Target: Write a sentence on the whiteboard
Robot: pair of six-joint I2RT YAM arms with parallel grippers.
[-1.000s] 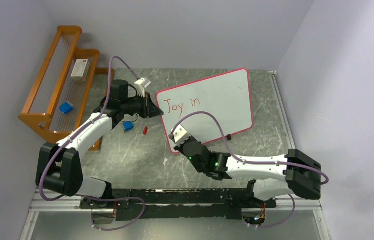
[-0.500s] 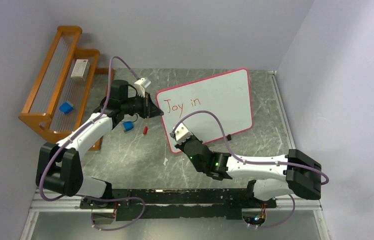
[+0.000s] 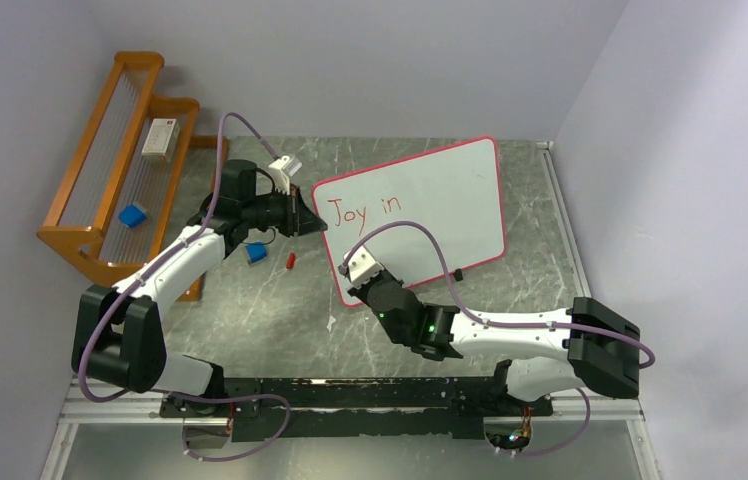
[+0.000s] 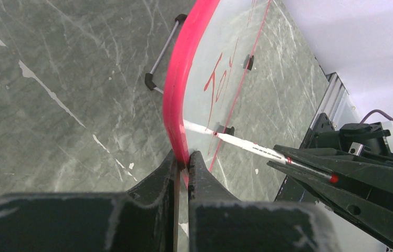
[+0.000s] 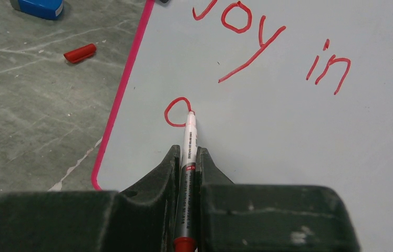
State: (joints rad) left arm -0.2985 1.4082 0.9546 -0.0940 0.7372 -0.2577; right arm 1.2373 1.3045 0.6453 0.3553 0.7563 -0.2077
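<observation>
Whiteboard, white, pink-rimmed, reading "Joy in" above a red "o", sits on the grey counter, left gripper pinching its edge, right gripper clamping a marker.

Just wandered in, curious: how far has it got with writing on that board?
Done: "Joy in" stands in red on the whiteboard. In hand: the right gripper holds the marker, its tip at a small loop starting a second line, while the left gripper pinches the board's red edge. To come: the rest of the sentence.
</observation>
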